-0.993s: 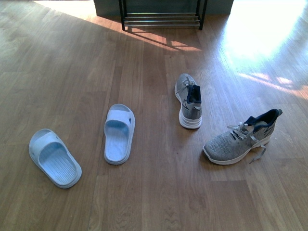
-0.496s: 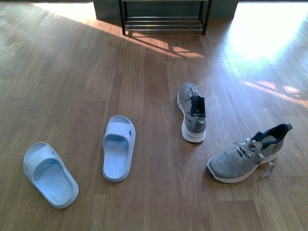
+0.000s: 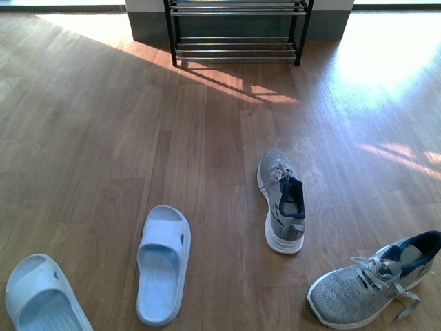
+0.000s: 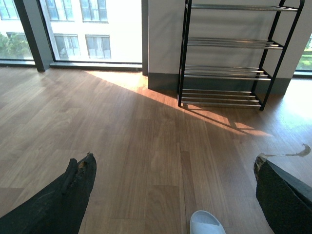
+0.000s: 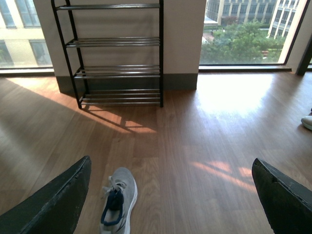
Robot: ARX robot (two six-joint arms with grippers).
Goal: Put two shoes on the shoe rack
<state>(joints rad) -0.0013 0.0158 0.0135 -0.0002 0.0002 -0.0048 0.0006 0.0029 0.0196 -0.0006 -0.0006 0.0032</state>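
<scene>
As the rack (image 3: 234, 48) shows fuller and the sneaker (image 3: 282, 203) drops lower, left gripper (image 4: 174, 158) and right gripper (image 5: 171, 161) gape empty; nothing lifted.

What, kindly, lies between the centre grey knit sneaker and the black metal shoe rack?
The front view shows only bare wooden floor between the centre grey knit sneaker and the black metal shoe rack.

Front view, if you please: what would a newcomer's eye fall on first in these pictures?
Four shoes lie scattered on the wooden floor: two grey sneakers, one near the middle and one by the right corner, and two pale-blue slides toward the left. Beyond them the shoe rack stands at the far wall with no shoe on it, a bright patch of sunlight to its right.
</scene>
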